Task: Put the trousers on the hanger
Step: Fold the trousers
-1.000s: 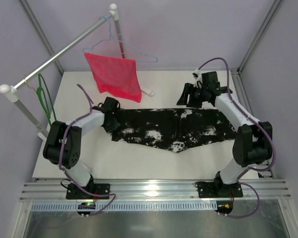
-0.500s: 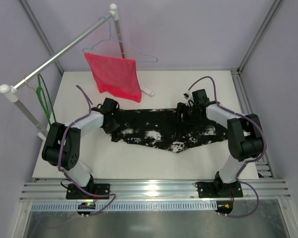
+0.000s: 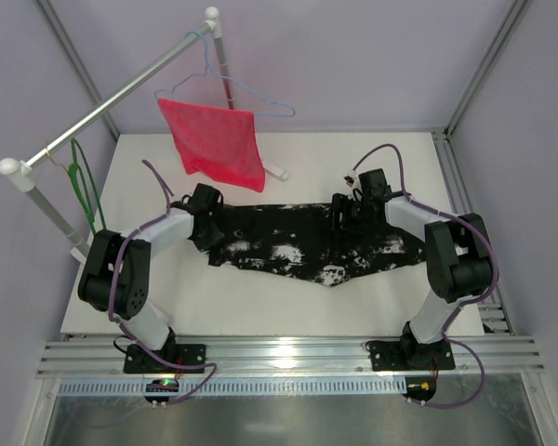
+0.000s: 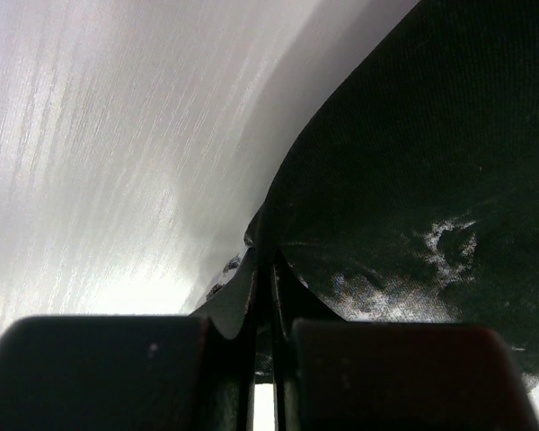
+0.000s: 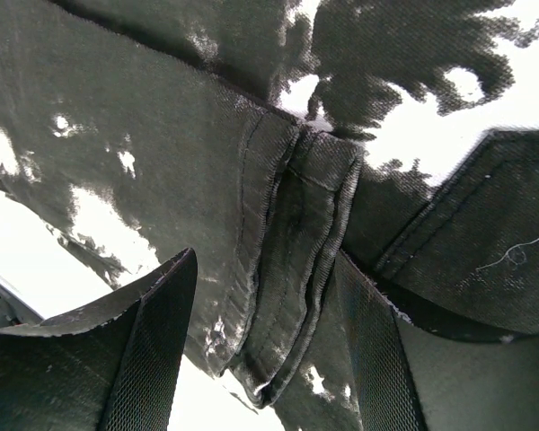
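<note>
Since the earlier view, the right arm has swung in from the far right corner and lowered its right gripper [image 3: 344, 212] onto the large black fabric trousers mottled with white splotches [image 3: 298, 237]; the left arm and the garment show no change. The trousers lie spread flat across the middle of the white table [image 3: 260, 307], well apart from the thin bright green clothes hanger [image 3: 88, 190] that hangs from the left end of the metal rail [image 3: 112, 102]. A plain red mesh cloth [image 3: 219, 139] on a pale blue wire hanger [image 3: 251, 93] hangs farther along the same rail. The left gripper [image 4: 265, 296] is closed tight on the left edge of the trousers, with fabric pinched between its fingers. The right gripper [image 5: 265, 346] stands with jaws apart, its fingers either side of a thick stitched seam near the garment's middle and far edge. The step in hand appears to be securing a second hold before any lift. The next move likely calls for the right jaws to close on that seam, so that the left gripper can let go of the cloth.
</note>
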Available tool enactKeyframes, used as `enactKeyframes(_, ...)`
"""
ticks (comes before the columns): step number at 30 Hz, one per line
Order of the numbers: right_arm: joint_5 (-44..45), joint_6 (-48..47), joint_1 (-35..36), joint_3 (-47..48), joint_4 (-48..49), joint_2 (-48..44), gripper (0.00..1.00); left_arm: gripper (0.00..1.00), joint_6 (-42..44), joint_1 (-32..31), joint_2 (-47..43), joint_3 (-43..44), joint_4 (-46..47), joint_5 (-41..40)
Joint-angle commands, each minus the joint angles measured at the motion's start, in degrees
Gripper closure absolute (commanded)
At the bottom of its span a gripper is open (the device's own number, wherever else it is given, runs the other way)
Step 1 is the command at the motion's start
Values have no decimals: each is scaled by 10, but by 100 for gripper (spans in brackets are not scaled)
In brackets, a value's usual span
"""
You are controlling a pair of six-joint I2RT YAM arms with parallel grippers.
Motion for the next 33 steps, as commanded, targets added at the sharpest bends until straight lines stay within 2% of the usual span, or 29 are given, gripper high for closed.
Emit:
enactKeyframes(1,23,-4,13,0,18,1,34,100,10,7,0,-20,-35,-21)
enactKeyframes(7,30,-2,20,-4,21,11,34,99,8,7,-2,-22,-36,-21)
enactKeyframes(15,-32,22,28,-13,62,7,34,99,7,6,-1,-25,-34,-22)
enactKeyframes(27,-36,42,48,-6,85,10,36,99,5,6,2,-24,-32,-21)
enactKeyframes(31,-23,45,52,4,83,31,46,100,5,6,-1,-24,-33,-22)
enactKeyframes(33,-19,47,57,8,83,34,59,99,4,6,-4,-24,-35,-25)
